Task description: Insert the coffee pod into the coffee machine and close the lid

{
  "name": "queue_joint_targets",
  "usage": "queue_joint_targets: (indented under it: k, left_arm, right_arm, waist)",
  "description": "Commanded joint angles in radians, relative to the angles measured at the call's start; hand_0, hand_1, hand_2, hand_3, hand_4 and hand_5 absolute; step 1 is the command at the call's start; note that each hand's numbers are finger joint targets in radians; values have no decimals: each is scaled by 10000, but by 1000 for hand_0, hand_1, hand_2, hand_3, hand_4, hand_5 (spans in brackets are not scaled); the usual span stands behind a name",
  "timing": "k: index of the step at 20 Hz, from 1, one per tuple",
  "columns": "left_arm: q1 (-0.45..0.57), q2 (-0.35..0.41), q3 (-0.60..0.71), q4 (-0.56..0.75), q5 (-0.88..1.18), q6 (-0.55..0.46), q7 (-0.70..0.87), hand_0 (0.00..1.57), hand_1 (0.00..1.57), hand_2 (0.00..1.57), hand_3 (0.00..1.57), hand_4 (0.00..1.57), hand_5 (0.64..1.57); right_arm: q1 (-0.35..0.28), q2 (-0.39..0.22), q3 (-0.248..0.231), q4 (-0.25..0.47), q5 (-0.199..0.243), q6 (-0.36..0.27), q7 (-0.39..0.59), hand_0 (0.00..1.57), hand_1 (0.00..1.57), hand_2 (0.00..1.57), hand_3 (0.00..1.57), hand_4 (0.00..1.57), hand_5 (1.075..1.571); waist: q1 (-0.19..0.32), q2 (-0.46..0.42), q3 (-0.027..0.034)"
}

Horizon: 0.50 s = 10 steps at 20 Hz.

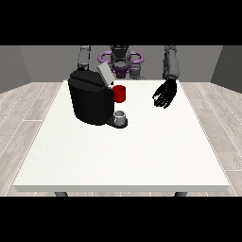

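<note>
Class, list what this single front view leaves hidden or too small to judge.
1. Hand at the view's left: hidden behind the coffee machine.
2. Coffee pod: none can be made out; the machine's top opening under the raised lid is too small to read.
3. Red part: too small to identify.
4. Far side of the table: blocked by the machine.

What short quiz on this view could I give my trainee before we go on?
1. True or false: the machine's lid is up.
2. What stands on the machine's base? A. a grey cup B. a spoon C. a plate
3. At which side of the view does a black hand hang clear of the machine?

Key: 1 true; 2 A; 3 right.
</note>
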<state>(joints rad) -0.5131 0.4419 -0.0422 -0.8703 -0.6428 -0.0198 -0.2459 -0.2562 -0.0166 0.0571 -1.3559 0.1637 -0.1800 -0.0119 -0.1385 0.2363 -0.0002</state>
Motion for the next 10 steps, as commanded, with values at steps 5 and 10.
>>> queue_joint_targets:
  k: [5, 10]
  left_arm:
    - [-86, -6, -1001, 867, -1734, 380, 164, 872, 872, 1024, 880, 339, 1571]
    - [-236, 108, -853, 1711, -2098, 169, -172, 789, 789, 960, 845, 392, 1571]
  right_arm:
    - [-217, -58, -266, 494, -224, 220, -323, 0, 0, 0, 0, 0, 1571]
    - [165, -99, -413, 558, -352, 293, -193, 0, 0, 0, 0, 0, 1571]
  waist:
    - [-155, 62, 4]
    - [-113, -414, -1]
